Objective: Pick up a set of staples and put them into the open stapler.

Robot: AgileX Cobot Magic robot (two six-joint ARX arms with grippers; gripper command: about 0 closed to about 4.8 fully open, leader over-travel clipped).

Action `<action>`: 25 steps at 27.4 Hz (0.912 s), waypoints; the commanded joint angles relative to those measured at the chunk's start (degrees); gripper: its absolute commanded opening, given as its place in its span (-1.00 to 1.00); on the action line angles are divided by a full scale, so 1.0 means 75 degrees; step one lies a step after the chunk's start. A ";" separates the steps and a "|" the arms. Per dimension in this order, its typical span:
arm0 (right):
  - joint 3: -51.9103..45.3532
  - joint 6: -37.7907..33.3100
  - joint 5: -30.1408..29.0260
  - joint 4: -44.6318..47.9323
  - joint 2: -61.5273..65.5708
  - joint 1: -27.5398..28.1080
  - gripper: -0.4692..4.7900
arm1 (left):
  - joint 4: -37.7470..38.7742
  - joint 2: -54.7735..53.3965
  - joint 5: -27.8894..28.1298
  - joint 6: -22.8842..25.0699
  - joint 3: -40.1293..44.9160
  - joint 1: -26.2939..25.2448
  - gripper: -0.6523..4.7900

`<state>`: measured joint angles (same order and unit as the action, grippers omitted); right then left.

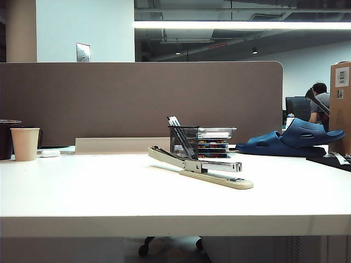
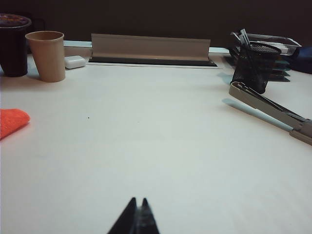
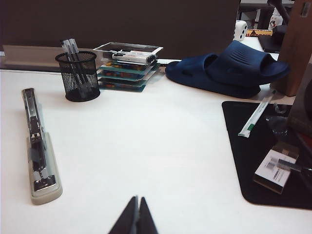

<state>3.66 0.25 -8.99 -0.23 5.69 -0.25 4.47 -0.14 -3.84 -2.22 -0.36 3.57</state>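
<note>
The stapler (image 1: pixel 214 167) lies open in the middle of the white table, its beige arm raised toward the pen cup and its silver rail exposed. It also shows in the left wrist view (image 2: pixel 273 112) and the right wrist view (image 3: pixel 36 146). I cannot make out the set of staples as a separate thing in any view. My left gripper (image 2: pixel 138 200) is shut and empty, over bare table well away from the stapler. My right gripper (image 3: pixel 136 199) is shut with nothing in it, over the table beside the stapler's base end. Neither gripper shows in the exterior view.
A black mesh pen cup (image 3: pixel 78 75) and stacked trays (image 3: pixel 129 66) stand behind the stapler. A blue slipper (image 3: pixel 229 68) and a black mat (image 3: pixel 253 161) with a small box lie to the right. A paper cup (image 2: pixel 47 56), white oblong object (image 2: pixel 74 62) and orange cloth (image 2: pixel 10 121) sit left.
</note>
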 commanded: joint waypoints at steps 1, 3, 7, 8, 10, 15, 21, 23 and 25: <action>-0.0178 -0.0029 0.0026 0.0125 -0.0204 -0.0015 -0.85 | -0.0198 0.0003 0.0026 0.0012 -0.0015 -0.0015 -0.78; -0.0303 -0.0029 0.0050 0.0143 -0.0321 -0.0015 -0.84 | -0.0271 0.0003 0.0026 0.0035 -0.0009 -0.0015 -0.78; -0.0490 -0.0026 0.0058 0.0181 -0.0490 -0.0015 -0.85 | -0.0507 0.0003 0.0026 0.0035 -0.0009 -0.0015 -0.78; -0.0490 -0.0026 0.0055 0.0189 -0.0490 -0.0015 -0.84 | -0.0548 0.0003 0.0023 0.0035 -0.0009 -0.0015 -0.78; -0.0490 -0.0026 0.0055 0.0219 -0.0490 -0.0012 -0.84 | -0.0562 0.0003 0.0026 0.0026 -0.0009 -0.0015 -0.78; -0.0490 -0.0026 0.0047 0.0216 -0.0490 -0.0012 -0.84 | -0.0408 0.0003 0.0020 0.0020 -0.0009 -0.0012 -0.78; -0.0490 -0.0029 0.0044 0.0210 -0.0490 -0.0015 -0.84 | -0.0402 0.0003 0.0017 0.0020 -0.0009 -0.0015 -0.78; -0.0490 -0.0029 0.0044 0.0210 -0.0490 -0.0015 -0.84 | -0.0402 0.0003 0.0017 0.0020 -0.0009 -0.0015 -0.78; -0.0490 -0.0026 0.0044 0.0210 -0.0490 -0.0015 -0.84 | -0.0402 0.0003 0.0017 0.0020 -0.0009 -0.0015 -0.78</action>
<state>0.30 0.23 -8.78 0.19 2.00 -0.25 2.00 -0.12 -3.84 -2.20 -0.36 3.57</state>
